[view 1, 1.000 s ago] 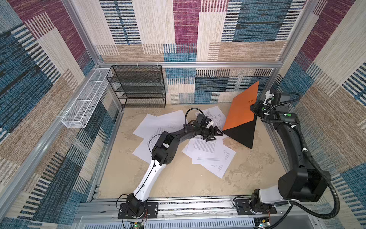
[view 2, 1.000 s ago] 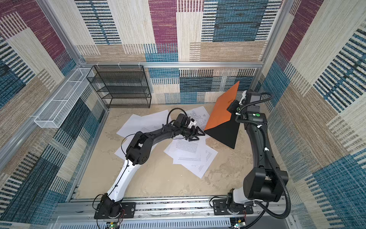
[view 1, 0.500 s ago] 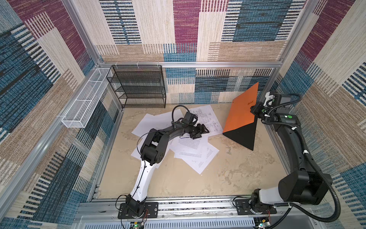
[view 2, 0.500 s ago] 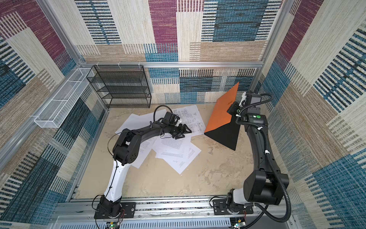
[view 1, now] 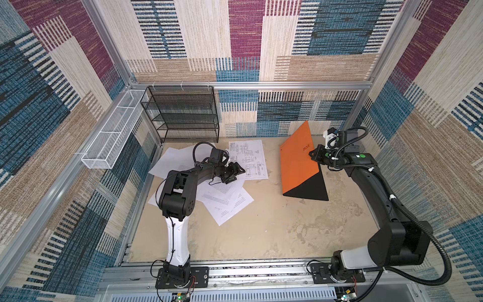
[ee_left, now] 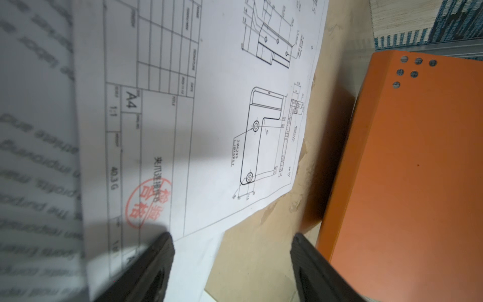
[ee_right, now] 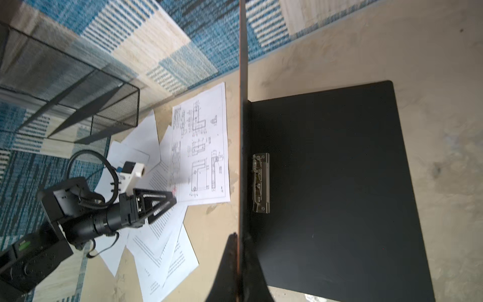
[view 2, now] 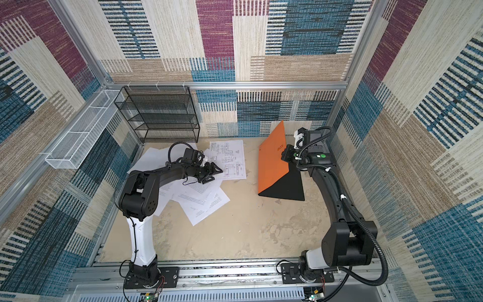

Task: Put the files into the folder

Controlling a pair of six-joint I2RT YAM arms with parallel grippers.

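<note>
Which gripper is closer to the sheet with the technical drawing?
Left. The left gripper sits at the drawing sheet's edge; the right gripper clamps the folder's raised cover, farther off.

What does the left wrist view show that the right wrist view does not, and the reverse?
Only the left wrist view: the red stamp close up on the drawing sheet, and the dots on the orange outside of the folder. Only the right wrist view: the folder's black inside with its metal clip, the black mesh rack, and the right tool pinching the raised cover's edge. Both: the drawing sheet, text pages and the folder.
</note>
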